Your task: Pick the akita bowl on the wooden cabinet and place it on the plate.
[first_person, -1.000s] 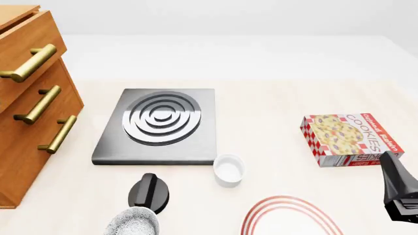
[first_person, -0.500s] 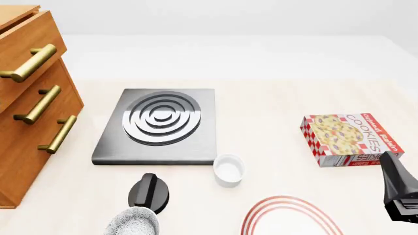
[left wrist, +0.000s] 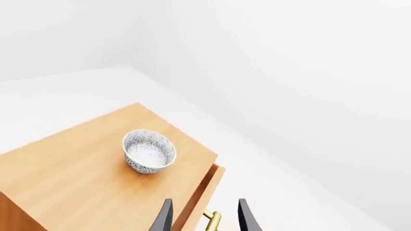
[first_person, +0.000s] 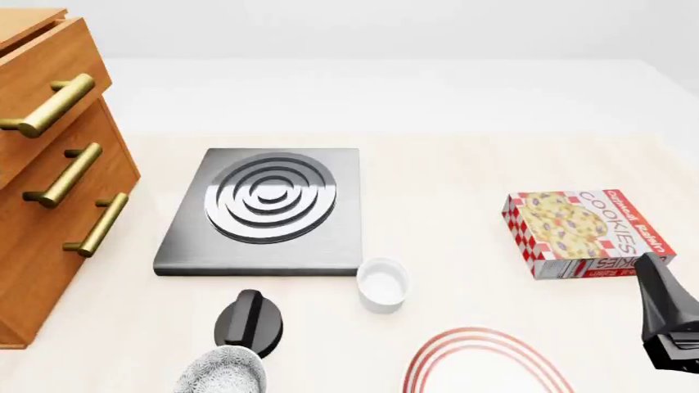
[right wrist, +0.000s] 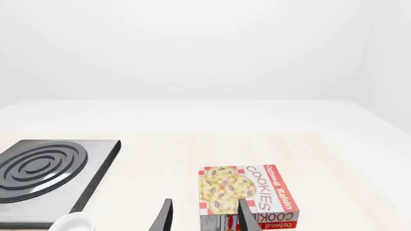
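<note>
Nearest, both grippers, left and right, show fingers spread apart, empty. Beyond the left fingers, the akita bowl sits upright on the wooden cabinet top; the plate lies on the surface's near edge, a second speckled bowl nearby.

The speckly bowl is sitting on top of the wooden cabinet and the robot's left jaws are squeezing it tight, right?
Not quite. The akita bowl does sit on top of the wooden cabinet, but the left gripper is not squeezing it. In the left wrist view its jaws are open and empty, apart from the bowl, near the cabinet's front edge.
</note>
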You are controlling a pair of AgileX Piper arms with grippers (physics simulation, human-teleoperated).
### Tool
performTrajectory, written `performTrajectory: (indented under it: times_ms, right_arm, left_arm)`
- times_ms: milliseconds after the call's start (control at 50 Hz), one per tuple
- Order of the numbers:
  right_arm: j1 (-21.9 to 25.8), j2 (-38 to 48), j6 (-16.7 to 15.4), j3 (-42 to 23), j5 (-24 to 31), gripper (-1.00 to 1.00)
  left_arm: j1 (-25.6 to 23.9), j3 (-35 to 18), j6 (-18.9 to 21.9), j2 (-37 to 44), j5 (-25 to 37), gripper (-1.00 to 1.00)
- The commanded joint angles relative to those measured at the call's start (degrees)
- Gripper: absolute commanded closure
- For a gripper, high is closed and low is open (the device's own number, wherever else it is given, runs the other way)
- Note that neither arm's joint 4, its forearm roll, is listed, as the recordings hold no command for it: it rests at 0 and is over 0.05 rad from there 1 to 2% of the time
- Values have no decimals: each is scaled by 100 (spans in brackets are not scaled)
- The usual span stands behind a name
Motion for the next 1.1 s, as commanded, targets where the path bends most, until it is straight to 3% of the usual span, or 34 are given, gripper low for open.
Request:
performTrajectory:
  times_ms: [20,1100]
  right_arm:
    - [0,0,0,0,0,-100]
    - [0,0,0,0,0,-100]
  left_arm:
    - [244,-31,-278,362,-63,-100]
    - [1075,-855,-606,1657,-73,-100]
